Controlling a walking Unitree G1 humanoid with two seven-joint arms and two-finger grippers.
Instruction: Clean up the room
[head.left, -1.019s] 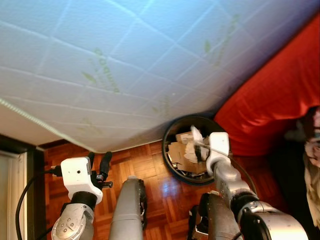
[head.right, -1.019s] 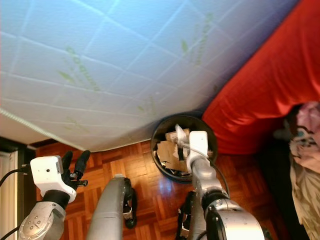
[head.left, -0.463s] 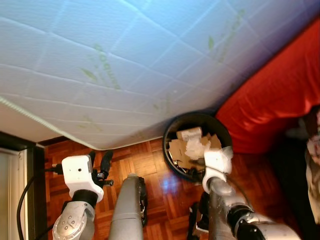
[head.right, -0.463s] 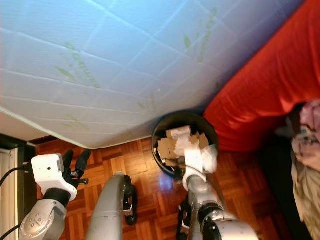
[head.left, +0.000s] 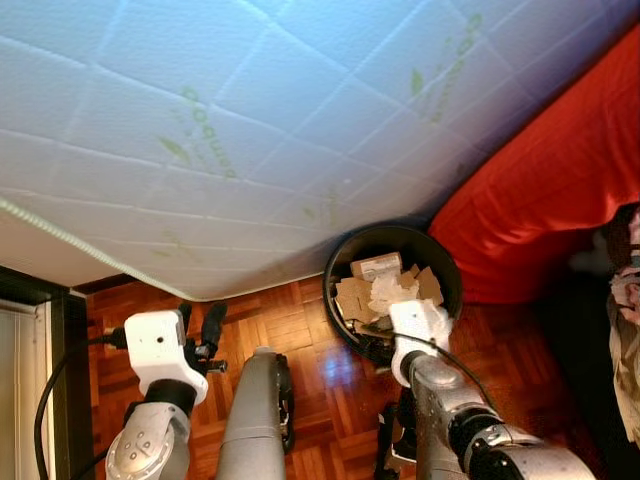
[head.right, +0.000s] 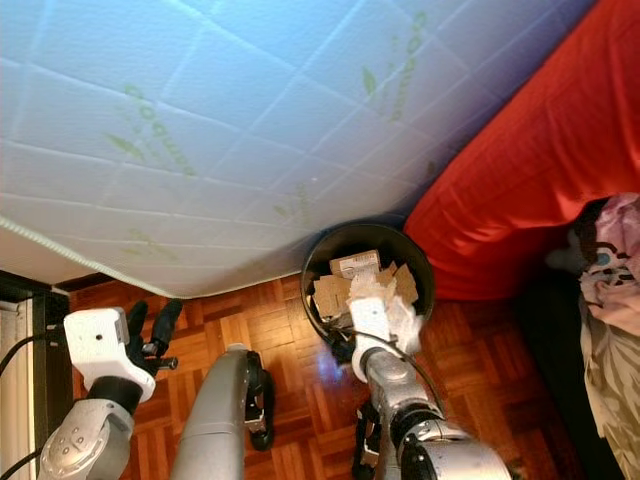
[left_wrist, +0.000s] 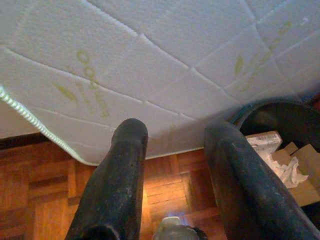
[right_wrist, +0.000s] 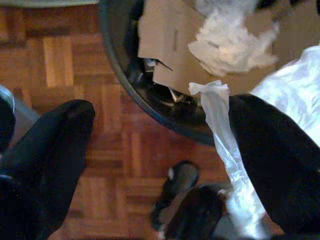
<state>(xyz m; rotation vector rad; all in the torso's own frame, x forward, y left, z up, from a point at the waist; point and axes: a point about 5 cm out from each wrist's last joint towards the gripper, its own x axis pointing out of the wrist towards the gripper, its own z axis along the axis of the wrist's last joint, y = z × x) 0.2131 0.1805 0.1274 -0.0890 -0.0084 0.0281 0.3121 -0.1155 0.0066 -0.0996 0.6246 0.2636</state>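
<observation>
Rubbish disposal looks like the step in hand: the right gripper (right_wrist: 155, 150), fingers spread wide with a white plastic bag (right_wrist: 225, 150) draped against one, hovers by the black bin's (head.left: 345, 255) near rim. Next, shake the bag in. Left gripper (head.left: 197, 325) hangs open, empty.

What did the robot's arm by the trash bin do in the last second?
The right gripper pulled back from over the black bin toward the robot, and now sits at the bin's near rim, fingers open, with a strip of clear plastic lying against one finger. The left gripper, the mattress and the red blanket stayed put.
</observation>
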